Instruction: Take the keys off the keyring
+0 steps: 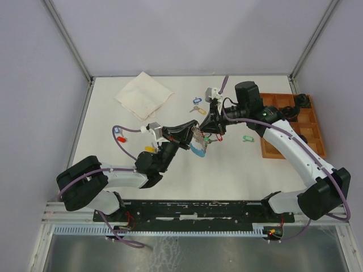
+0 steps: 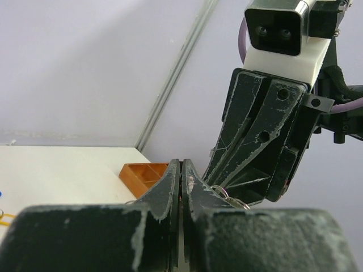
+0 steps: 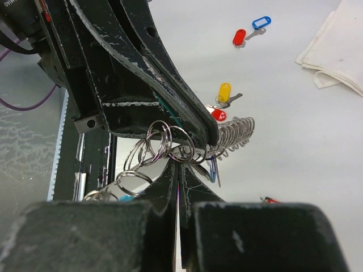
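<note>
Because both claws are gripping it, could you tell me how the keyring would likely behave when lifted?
Probably floppy: the keyring bunches into loose silvery loops beside the left claw. Likely slippery, being thin bare metal. Its split rings would probably swing and tangle.

Two end effectors, left (image 1: 191, 134) and right (image 1: 209, 129), meet tip to tip mid-desk, pinched shut on the keyring (image 1: 198, 146), with no gap between them. Loose tagged keys (image 1: 198, 102) dot the desk (image 1: 227, 175) left, right and far. A cloth (image 1: 144, 95) lies far left and a tray (image 1: 272, 152) lines the right edge. Bare desk spans the near side.
</note>
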Available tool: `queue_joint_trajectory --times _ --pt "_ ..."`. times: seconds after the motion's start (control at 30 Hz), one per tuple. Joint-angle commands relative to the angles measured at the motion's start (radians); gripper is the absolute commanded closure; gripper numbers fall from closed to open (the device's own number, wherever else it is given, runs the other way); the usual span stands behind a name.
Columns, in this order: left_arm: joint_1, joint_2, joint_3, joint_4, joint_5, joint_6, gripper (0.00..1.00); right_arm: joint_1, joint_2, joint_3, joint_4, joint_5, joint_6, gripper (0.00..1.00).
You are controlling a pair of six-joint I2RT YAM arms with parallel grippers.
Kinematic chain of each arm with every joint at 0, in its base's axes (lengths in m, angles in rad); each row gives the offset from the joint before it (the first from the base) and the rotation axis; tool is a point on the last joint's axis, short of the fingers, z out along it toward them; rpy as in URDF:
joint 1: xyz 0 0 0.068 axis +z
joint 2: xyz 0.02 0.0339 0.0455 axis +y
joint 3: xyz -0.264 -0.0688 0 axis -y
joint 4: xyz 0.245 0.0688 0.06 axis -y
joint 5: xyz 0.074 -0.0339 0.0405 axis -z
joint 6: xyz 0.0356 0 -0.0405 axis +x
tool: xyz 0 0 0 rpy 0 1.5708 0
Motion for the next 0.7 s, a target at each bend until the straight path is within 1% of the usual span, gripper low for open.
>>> queue_joint_trajectory --times 0.0,0.17,0.23,0.3,0.4,0.47,0.6,0.63,0.67 --pt "0.005 0.018 -0.009 0.134 -0.091 0.056 0.97 0.01 -0.023 -0.011 0.065 -0.143 0.024 0.99" --pt "0.031 0.038 -0.022 0.152 -0.044 -0.02 0.97 0.015 -0.027 0.018 -0.049 -0.079 -0.111 0.99" --pt "0.037 0.048 -0.029 0.168 -0.044 -0.055 0.97 0.029 -0.03 0.012 -0.049 -0.06 -0.115 0.99" --pt "0.04 0.064 -0.027 0.189 -0.041 -0.091 0.97 0.064 -0.026 -0.013 -0.001 0.005 -0.077 0.99" --pt "0.04 0.073 -0.013 0.194 -0.015 -0.128 0.97 0.08 -0.013 -0.05 0.111 0.143 0.043 0.99" --pt "0.043 0.069 -0.012 0.194 0.005 -0.126 0.97 0.077 -0.014 -0.051 0.113 0.18 0.055 0.99" --pt "0.071 0.058 -0.023 0.194 0.101 -0.124 0.97 0.045 -0.025 -0.042 0.116 0.081 0.088 0.98" --pt "0.078 0.054 -0.027 0.194 0.124 -0.121 0.97 0.037 -0.027 -0.041 0.115 0.062 0.092 0.96" --pt "0.086 0.048 -0.031 0.195 0.147 -0.12 0.97 0.027 -0.028 -0.037 0.108 0.038 0.091 0.93"
